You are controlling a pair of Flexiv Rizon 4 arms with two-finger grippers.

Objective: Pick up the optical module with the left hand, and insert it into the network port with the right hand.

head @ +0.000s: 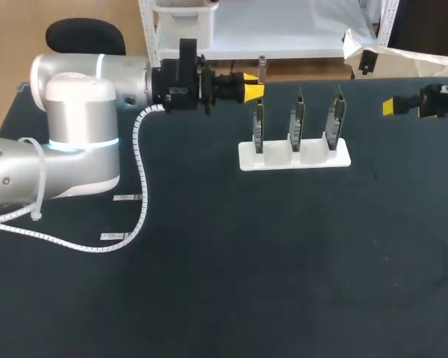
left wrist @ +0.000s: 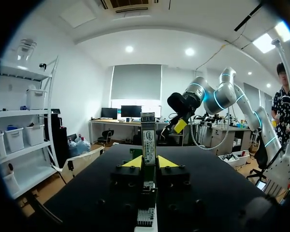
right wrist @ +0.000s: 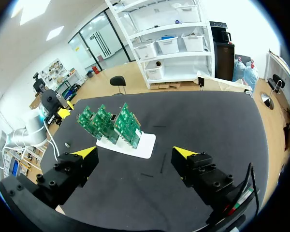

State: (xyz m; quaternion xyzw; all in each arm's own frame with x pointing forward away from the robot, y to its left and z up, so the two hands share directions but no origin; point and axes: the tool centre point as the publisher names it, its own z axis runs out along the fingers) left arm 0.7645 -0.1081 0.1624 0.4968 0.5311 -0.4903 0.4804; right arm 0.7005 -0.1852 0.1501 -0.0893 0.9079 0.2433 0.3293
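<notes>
Left arm [head: 75,127] comes in from 9 o'clock, wrist level. Left gripper [head: 252,89] pinches the optical module [head: 262,68] upright, at 11 o'clock of the white stand [head: 295,156] holding three green boards [head: 296,119]. Right gripper [head: 400,106] sits at 2 o'clock of the stand, fingers spread wide.

Silver left arm [head: 75,142] wears white spiral cable [head: 140,186], black wrist [head: 181,82], yellow fingertips [head: 252,90]

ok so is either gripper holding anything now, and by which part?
Left gripper is shut on the optical module, pinching its sides near its lower end; one end sticks out past the yellow tips. Right gripper is open, empty.
</notes>
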